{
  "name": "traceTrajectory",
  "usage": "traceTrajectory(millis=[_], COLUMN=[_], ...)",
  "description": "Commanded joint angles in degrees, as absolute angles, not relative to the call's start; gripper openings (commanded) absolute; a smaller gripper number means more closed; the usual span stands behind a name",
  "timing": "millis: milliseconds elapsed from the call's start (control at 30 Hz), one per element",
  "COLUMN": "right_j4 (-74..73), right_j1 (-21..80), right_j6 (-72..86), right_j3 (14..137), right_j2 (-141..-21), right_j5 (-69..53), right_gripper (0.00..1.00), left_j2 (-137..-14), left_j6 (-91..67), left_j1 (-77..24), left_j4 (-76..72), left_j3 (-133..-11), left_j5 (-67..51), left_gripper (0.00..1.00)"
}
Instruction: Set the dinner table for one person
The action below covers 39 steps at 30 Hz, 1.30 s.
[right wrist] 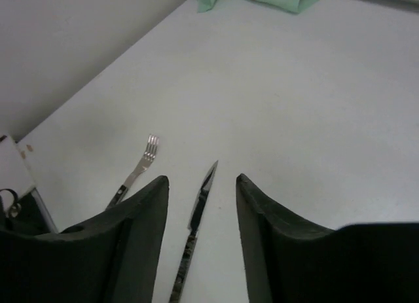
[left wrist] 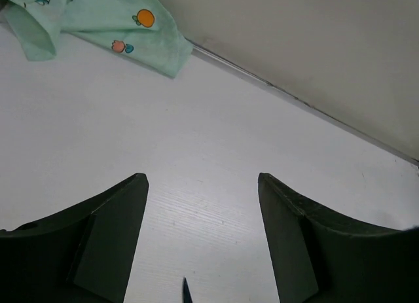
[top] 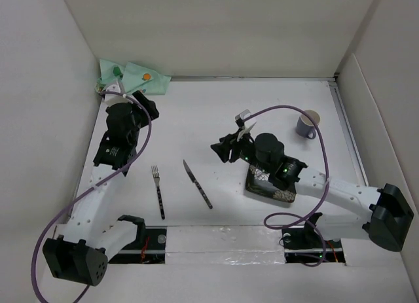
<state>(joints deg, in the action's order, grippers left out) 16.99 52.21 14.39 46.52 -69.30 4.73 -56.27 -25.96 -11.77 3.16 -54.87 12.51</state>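
white dinner table [top: 209,113]: fork [top: 158,192] near knife [top: 197,183]; left gripper [left wrist: 201,178], right gripper [right wrist: 202,179] both spread (nothing held).

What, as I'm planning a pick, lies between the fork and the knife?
Nothing: only bare dinner table separates fork and knife, per the top view.

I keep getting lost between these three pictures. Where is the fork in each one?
Top view: the fork lies low and left of centre, just left of the knife.
Left wrist: not in it.
Right wrist: the fork is left of centre, beside the knife.
Shared landmark: the green cloth in the far corner, at the top of both wrist views.
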Motion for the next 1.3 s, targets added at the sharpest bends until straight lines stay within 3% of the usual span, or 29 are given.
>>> traceTrajectory(millis=[0,67,133,167,200,300,433,467,500,600,633,700,733,800,1033,1267], right_j4=[20.6,20.4,21.0,22.1,21.9,20.8,20.2,19.4,19.0,19.8,19.8,19.5,19.3,20.3,20.7,20.4], right_j1=[52.6,52.6,52.6,52.6,52.6,52.6,52.0,51.5,51.5,51.5,51.5,51.0,51.0,51.0,50.4,50.4], right_j6=[15.2,15.0,14.9,15.3,15.5,16.0,16.1,16.2,16.3,16.6,16.7,16.7,16.6,16.7,16.1,15.6], right_j3=[46.1,45.6,44.7,44.4,44.1,44.5,44.7,45.1,45.3,45.1,45.0,45.3,45.3,45.0,46.1,47.3], right_j2=[-65.5,-65.0,-63.9,-63.9,-63.7,-63.9,-64.7,-65.1,-65.1,-66.0,-66.1,-66.5,-66.6,-66.9,-70.1,-73.5], right_j5=[6.1,5.9,6.2,6.6,6.3,6.2,6.9,6.8,6.8,7.6,7.5,7.3,7.3,6.7,3.5,2.0], right_gripper=[0.29,0.14,0.0,0.0,0.0,0.0,0.0,0.0,0.0,0.03,0.19,0.34,0.48,0.56,0.58,0.58], left_j2=[-58.5,-59.9,-63.3,-64.8,-66.9,-76.8,-92.3,-94.5,-96.7,-104.1,-107.9,-111.8,-116.1,-120.3,-136.6,-143.5], left_j6=[-30.7,-31.4,-32.3,-33.0,-33.4,-33.5,-32.4,-32.3,-32.3,-33.2,-33.8,-33.7,-33.5,-32.0,-30.3,-32.6], left_j1=[-11.5,-11.5,-11.5,-11.5,-11.5,-11.5,-10.6,-10.0,-9.3,-5.2,-4.0,-1.9,-1.9,-1.2,-0.7,0.4], left_j4=[-2.2,-4.6,-9.5,-10.0,-9.9,-8.6,-1.9,-1.1,-0.5,-0.2,2.1,3.7,6.3,8.0,12.9,15.6], left_j3=[-56.2,-55.8,-54.5,-54.8,-56.6,-63.2,-74.9,-77.3,-81.1,-87.4,-89.0,-95.0,-97.2,-103.3,-118.3,-130.9], left_j5=[11.5,12.1,14.8,16.5,18.3,23.5,28.9,27.4,26.3,19.7,17.2,16.3,16.8,17.0,16.6,11.7], left_gripper=[0.64,0.62,0.46,0.35,0.16,0.0,0.04,0.12,0.27,0.47,0.47,0.48,0.48,0.48,0.54,0.57])
